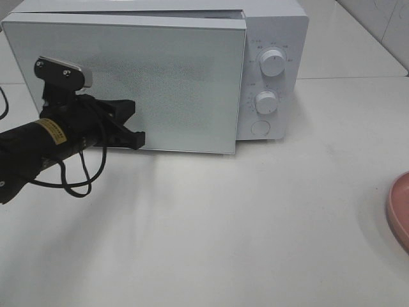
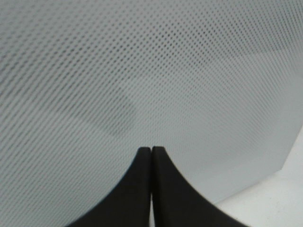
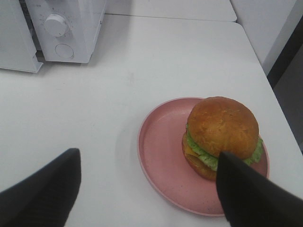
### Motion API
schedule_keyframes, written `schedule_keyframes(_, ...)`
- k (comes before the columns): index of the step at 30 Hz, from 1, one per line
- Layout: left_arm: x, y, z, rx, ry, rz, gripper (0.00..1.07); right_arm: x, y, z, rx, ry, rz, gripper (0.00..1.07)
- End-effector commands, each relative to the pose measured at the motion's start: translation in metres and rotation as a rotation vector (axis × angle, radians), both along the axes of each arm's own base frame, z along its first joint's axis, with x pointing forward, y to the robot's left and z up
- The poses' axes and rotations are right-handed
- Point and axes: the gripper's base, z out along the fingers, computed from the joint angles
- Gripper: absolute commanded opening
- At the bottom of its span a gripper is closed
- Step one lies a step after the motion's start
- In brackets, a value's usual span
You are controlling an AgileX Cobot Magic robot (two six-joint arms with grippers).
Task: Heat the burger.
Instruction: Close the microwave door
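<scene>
Door step: our left gripper (image 1: pixel 135 121), fingers clenched, empty, against microwave door (image 1: pixel 166 77) left of frame. Right gripper (image 3: pixel 149 189) released above burger (image 3: pixel 221 137). Next we need door pushed shut.

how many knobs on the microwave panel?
2. Both sit on the microwave control panel, right of the door: upper knob, lower knob directly beneath it. Below them is a round button, not a knob. None appear hidden.
</scene>
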Motion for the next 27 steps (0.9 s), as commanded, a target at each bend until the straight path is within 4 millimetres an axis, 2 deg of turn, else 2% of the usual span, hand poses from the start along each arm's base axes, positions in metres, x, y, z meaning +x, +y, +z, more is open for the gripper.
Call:
schedule_keyframes(1, 0.013, -0.018, 0.004, -0.005, -0.007, -0.01, 0.0, -0.004, 0.0, 0.0, 0.003, -0.035, 0.0, 0.76)
schedule_keyframes(4, 0.017, -0.021, 0.004, -0.007, -0.01, -0.01, 0.0, -0.004, 0.0, 0.0, 0.003, -0.035, 0.0, 0.76)
schedule_keyframes(6, 0.03, -0.032, 0.006, -0.007, -0.009, -0.013, 0.0, -0.004, 0.0, 0.0, 0.003, -0.035, 0.0, 0.76)
schedule_keyframes(9, 0.037, -0.039, 0.009, -0.014, -0.015, -0.007, 0.0, -0.004, 0.0, 0.0, 0.003, -0.035, 0.0, 0.76)
schedule_keyframes(27, 0.072, -0.076, 0.021, -0.035, -0.048, -0.03, 0.0, -0.004, 0.0, 0.0, 0.003, -0.035, 0.0, 0.76)
